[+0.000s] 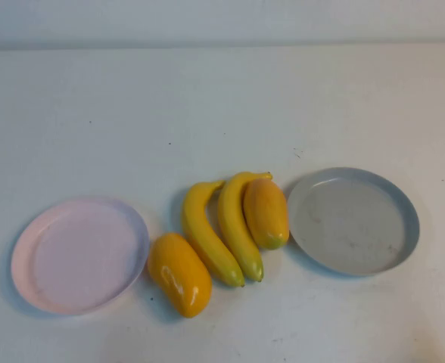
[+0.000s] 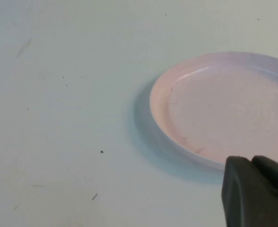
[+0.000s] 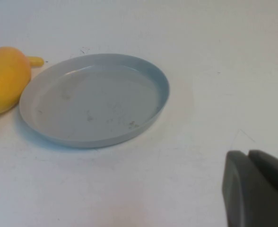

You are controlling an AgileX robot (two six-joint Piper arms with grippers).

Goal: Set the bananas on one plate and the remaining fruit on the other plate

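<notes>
Basically nothing sorted yet, both plates empty.
Progress: zero of four fruits placed; all four lie on the white table (image 1: 222, 98) between the plates.
Pink plate (image 1: 26, 249): near left, bare. Its rim just beside or touching the left mango; cannot tell which.
Grey plate (image 1: 404, 219): right of centre, bare apart from a few dark specks.
Bananas: two, side by side in the middle, stems pointing far and right, tips near. Left banana (image 1: 206, 234) and right banana (image 1: 236, 225) touch only toward their near tips.
Left mango (image 1: 179, 274): nearest fruit, between the pink plate and the left banana, close to both.
Right mango (image 1: 266, 212): resting against the right banana, just beside the grey plate's left rim.
Left gripper (image 2: 257, 194): not in the high view; the wrist view shows only a dark finger body hanging over the table beside the pink plate. The claw is pressed together. Holds nothing visible.
Right gripper (image 3: 257, 189): same story, dark body off to the side of the grey plate, above bare table. Claw is pressed together.
Left to do: two bananas onto one plate, two mangoes onto the other.
Judgement: the grey plate looks handier for the bananas, since their stems already point that way.
</notes>
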